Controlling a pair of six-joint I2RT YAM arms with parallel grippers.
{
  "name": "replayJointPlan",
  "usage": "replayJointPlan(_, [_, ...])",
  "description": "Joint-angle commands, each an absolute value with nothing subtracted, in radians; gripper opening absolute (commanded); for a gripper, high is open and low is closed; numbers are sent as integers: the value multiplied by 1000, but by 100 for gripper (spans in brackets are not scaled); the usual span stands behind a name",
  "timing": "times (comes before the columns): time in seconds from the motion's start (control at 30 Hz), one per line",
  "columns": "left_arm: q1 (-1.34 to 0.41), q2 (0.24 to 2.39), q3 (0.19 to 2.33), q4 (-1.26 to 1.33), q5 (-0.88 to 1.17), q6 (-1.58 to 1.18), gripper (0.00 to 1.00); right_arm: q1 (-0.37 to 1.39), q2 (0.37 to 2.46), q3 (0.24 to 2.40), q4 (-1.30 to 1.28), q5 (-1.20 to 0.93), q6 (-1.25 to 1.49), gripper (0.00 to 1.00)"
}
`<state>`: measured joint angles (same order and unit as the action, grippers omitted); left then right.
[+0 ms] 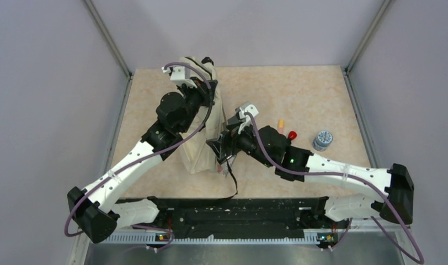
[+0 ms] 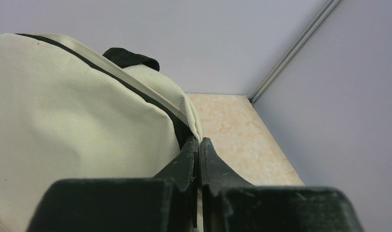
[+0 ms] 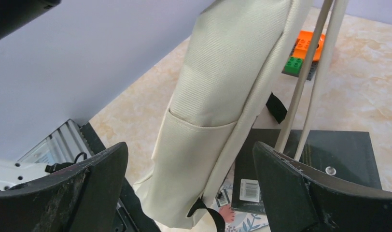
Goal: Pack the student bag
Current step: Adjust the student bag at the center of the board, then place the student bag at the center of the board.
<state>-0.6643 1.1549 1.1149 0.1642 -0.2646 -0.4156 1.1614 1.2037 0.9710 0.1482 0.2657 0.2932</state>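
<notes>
The bench (image 1: 299, 94) is a pale marbled board with grey walls on three sides. The student bag (image 1: 202, 152) is by far the biggest thing on it. It is beige with black zipper lines and stands on edge left of the bench's middle, running from the far edge toward the near edge. A black strap (image 1: 232, 185) trails from its lower end toward the near edge.

The left gripper (image 2: 200, 142) is at the far end of the bag. Its jaws are pressed together on the fabric edge just beside the black zipper line. The right gripper (image 3: 190, 150) is at the bag's near end, on the side facing the right edge. Its jaws are spread wide with the bag's side pocket between them, and neither finger touches the cloth.

A flat black book (image 3: 339, 150) with a barcode label lies on the bench under and beside the bag. An orange and green brick block (image 3: 305, 48) lies beyond it.

Toward the right edge stands a small jar (image 1: 323, 139) with a grey-blue lid. A small red piece (image 1: 292, 134) and a smaller orange piece (image 1: 281, 123) lie between the jar and the right arm's wrist.
</notes>
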Motion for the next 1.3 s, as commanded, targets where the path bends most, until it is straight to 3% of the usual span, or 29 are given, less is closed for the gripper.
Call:
replayJointPlan(0.0, [-666,1140,1107,225,-290,-399,0,1172,1249,1020,155,369,287,99])
replayJointPlan(0.27, [-666,1135,1099,224,-289,-419,0,1172,1411,1095,154,478,227,97])
replayJointPlan(0.37, [-666,1129,1109,222,-286,-395,0,1170,1446,1104,165,544,196,67])
replayJointPlan(0.5, [-666,1088,1135,185,-247,-343,0,1139,1456,1091,147,569,189,43])
replayJointPlan(0.57, [-666,1069,1146,147,-210,-316,0,1116,1440,1067,152,544,188,23])
replayJointPlan(0.6, [-666,1060,1149,128,-169,-296,2,1101,1420,1045,165,510,181,11])
replayJointPlan(0.67, [-666,1042,1162,79,-48,-232,25,1074,1381,996,216,420,155,0])
replayJointPlan(0.73, [-666,1016,1165,20,93,-160,51,1059,1336,943,264,345,108,0])
replayJointPlan(0.87, [-666,924,1126,-111,264,-14,75,1045,1255,871,301,226,21,0])
replayJointPlan(1.0, [-666,816,1078,-248,236,21,82,1039,1206,840,294,103,-49,0])
replayJointPlan(1.27, [-666,665,889,-305,54,-127,84,1039,1146,736,337,-15,-135,0])
